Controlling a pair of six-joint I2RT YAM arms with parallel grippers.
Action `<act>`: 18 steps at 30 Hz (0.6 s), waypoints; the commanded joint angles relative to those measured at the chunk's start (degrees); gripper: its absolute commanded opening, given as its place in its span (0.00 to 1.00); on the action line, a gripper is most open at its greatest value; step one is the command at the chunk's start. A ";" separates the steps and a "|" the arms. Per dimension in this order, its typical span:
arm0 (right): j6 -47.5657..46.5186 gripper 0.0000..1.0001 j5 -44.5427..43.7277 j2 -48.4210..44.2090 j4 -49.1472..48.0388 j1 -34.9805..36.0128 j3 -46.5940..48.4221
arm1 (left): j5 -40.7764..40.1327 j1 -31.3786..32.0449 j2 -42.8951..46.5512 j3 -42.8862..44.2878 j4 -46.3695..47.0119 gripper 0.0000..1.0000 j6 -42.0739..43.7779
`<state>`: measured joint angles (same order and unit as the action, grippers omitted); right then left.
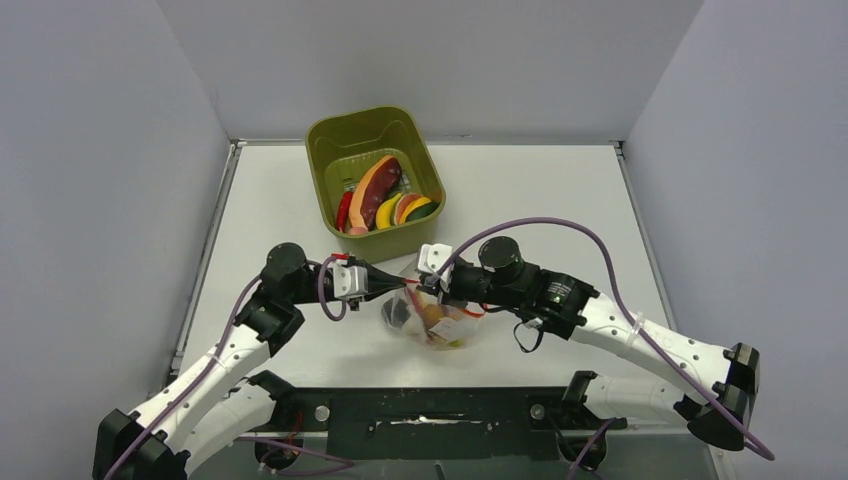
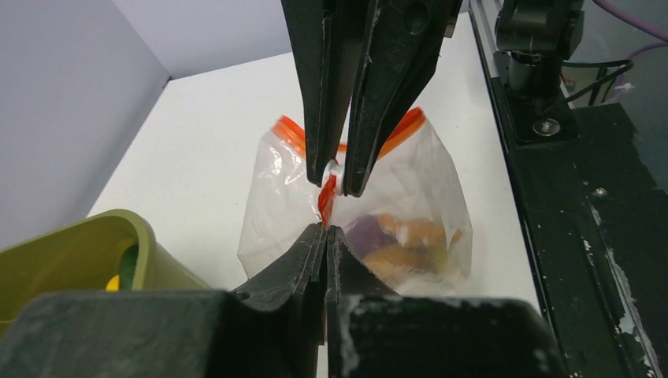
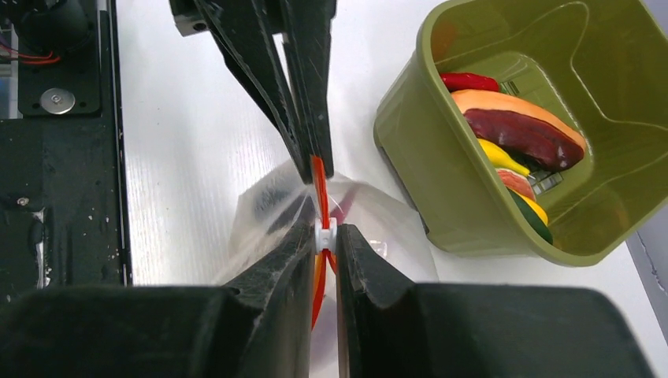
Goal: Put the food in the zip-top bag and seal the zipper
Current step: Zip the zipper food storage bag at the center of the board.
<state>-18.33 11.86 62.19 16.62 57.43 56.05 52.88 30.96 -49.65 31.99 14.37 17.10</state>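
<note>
As left fingers, right fingers pinch zipper, bag holds food.

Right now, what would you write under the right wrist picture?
Right gripper and left gripper pinch the zipper on the clear bag, beside a green bin of toy food.

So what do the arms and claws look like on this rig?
The left arm and right arm have white links, black joints and a purple cable each. The left claw and right claw have black tapered fingers on white housings.
</note>
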 commanded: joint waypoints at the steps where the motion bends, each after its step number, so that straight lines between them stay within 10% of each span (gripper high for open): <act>1: 0.70 0.00 -0.65 -2.62 4.50 -2.75 1.37 | -3.02 -1.31 3.65 3.96 1.47 0.00 0.75; 18: -0.19 0.00 2.15 -3.86 7.00 -5.09 3.10 | -6.86 -2.27 3.66 2.43 3.82 0.06 -2.96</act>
<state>-18.09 13.17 58.41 23.16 53.12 56.14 46.46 29.71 -45.15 32.29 13.43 16.47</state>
